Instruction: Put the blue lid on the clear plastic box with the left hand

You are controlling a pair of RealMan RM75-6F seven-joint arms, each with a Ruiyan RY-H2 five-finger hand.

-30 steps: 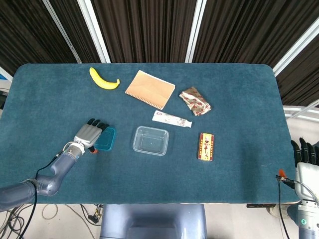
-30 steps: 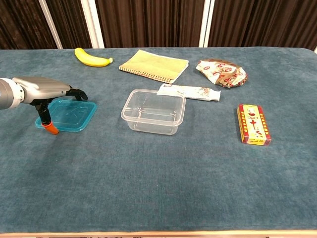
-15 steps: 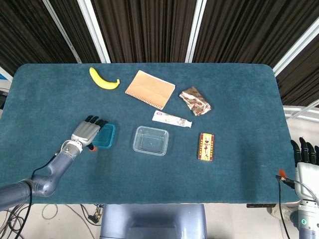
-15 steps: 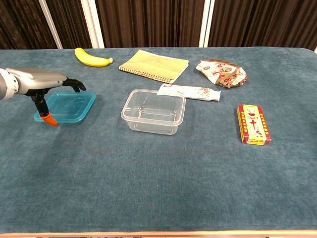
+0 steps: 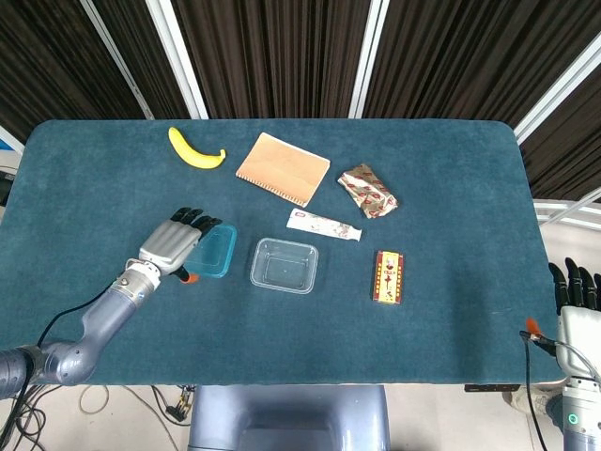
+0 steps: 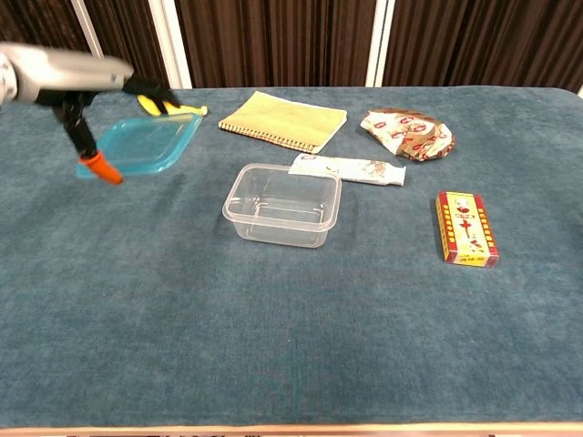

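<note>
The left hand [image 5: 172,243] is gripping the blue lid [image 6: 144,142] in its fingers [image 6: 155,89], holding it above the table [image 6: 273,309], left of the clear plastic box [image 6: 281,204].

A robot test lab: a desk [image 5: 451,310] covered in teal cloth stands before dark pleated curtains [image 5: 272,56] with white rails, loose cables [image 5: 28,413] trailing on the floor beneath.

Bare teal tabletop [image 6: 137,273] left of and before clear plastic box [image 6: 282,205], white tube [image 6: 347,169] just behind it
</note>
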